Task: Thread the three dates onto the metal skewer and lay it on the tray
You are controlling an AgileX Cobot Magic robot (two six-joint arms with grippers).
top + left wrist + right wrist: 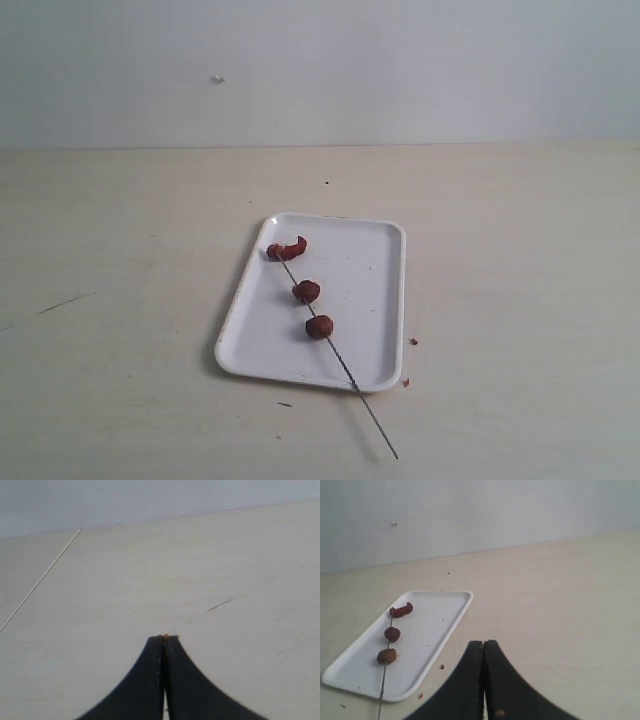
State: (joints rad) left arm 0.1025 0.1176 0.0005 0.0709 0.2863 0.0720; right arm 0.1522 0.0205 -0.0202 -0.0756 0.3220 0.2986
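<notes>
Exterior view: finding the metal skewer lying diagonally across the tray, carrying the three dates, its near tip overhanging the near rim above the bench. Judging the laying-down as done; doing it well now probably meaning holding both arms clear and nudging nothing. Noting crumbs just right of the tray, blocking nothing.

Left wrist view: showing the left end effector pressed closed, holding nothing, hanging over the bench beside a faint scratch.

Right wrist view: showing the right end effector likewise closed and empty, apart from the tray and the loaded skewer.
</notes>
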